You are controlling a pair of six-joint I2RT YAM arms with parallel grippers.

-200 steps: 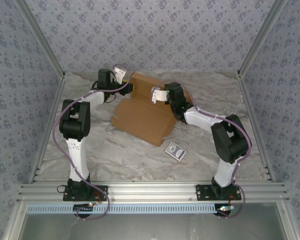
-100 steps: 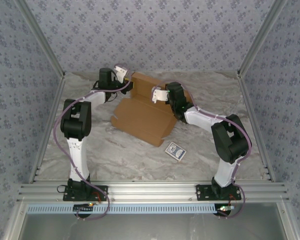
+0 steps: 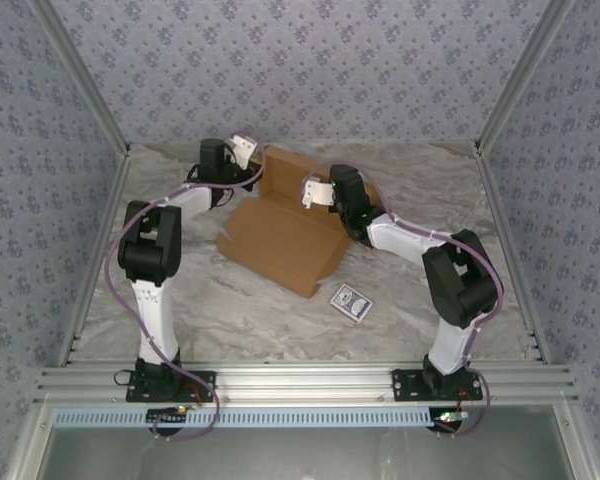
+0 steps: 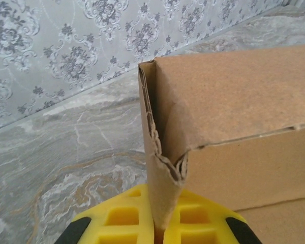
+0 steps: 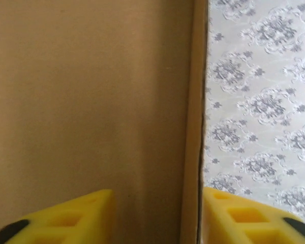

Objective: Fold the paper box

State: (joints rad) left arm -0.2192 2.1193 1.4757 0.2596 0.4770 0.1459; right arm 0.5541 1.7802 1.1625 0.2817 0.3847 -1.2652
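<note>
The paper box (image 3: 280,240) is brown cardboard, lying partly folded mid-table with its far wall raised. At that wall's far left corner my left gripper (image 3: 243,150) is shut. In the left wrist view its yellow fingers (image 4: 122,221) pinch a thin cardboard flap (image 4: 162,193) at the box corner (image 4: 165,157). My right gripper (image 3: 315,190) reaches the wall from the right. Its yellow fingers (image 5: 66,218) stand apart, and the upright edge of the cardboard wall (image 5: 190,152) passes between them without being clamped.
A small blue patterned card (image 3: 350,302) lies on the marble tabletop (image 3: 210,300) just right of the box's near corner. Patterned walls with metal frame rails (image 3: 90,200) close in the table on three sides.
My left gripper has shut on the corner flap. My right gripper has opened, letting go of the wall. The box's near panel has slid slightly left.
</note>
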